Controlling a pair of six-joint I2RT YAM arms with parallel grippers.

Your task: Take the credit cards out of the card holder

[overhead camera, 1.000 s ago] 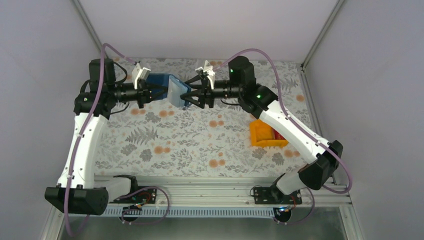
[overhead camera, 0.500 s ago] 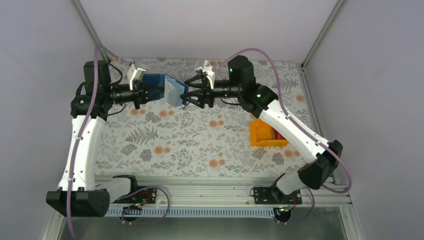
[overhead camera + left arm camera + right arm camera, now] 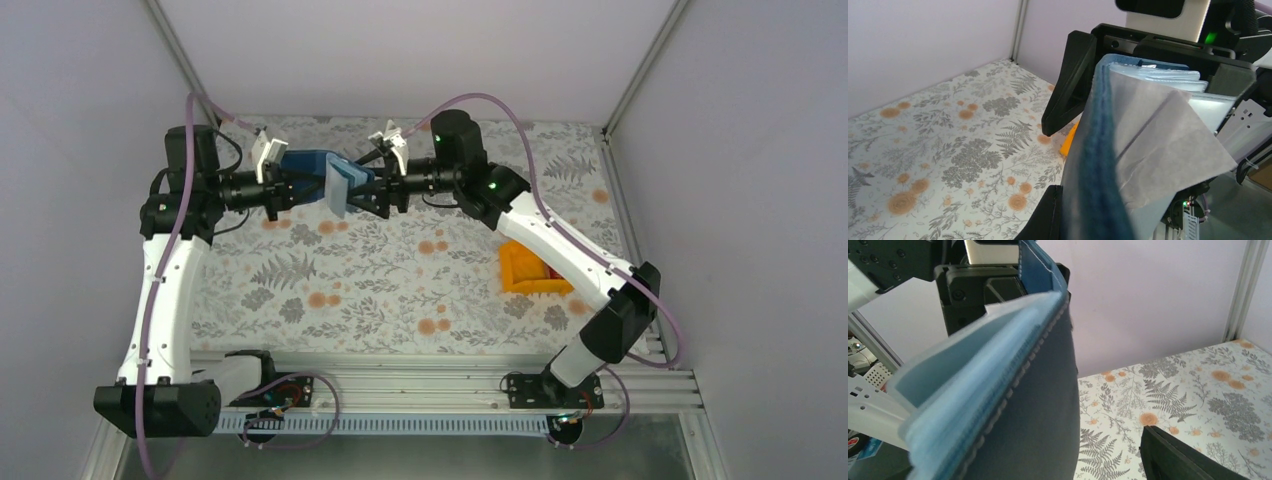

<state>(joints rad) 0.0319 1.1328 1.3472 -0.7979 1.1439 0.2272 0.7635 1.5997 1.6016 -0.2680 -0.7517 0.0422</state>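
Observation:
The card holder (image 3: 312,164) hangs in the air over the back of the table, half folded, with my left gripper (image 3: 285,183) shut on its dark navy half. Its lighter blue pocketed flap (image 3: 340,186) points toward my right gripper (image 3: 366,190), which is open with its jaws on either side of the flap's free end. In the left wrist view the holder (image 3: 1100,170) fills the middle, with pale pocket layers (image 3: 1168,115). In the right wrist view its navy outside (image 3: 1043,405) stands apart from my one visible finger (image 3: 1188,455). I cannot tell the credit cards from the pocket edges.
An orange plastic bin (image 3: 522,268) sits on the floral table cover (image 3: 380,290) at the right, partly under my right forearm. Grey walls and metal frame posts close in the back and both sides.
My right arm has moved left toward the holder and its jaws have widened, so the flap now lies between them. My left arm, still gripping the holder, has drawn slightly left.

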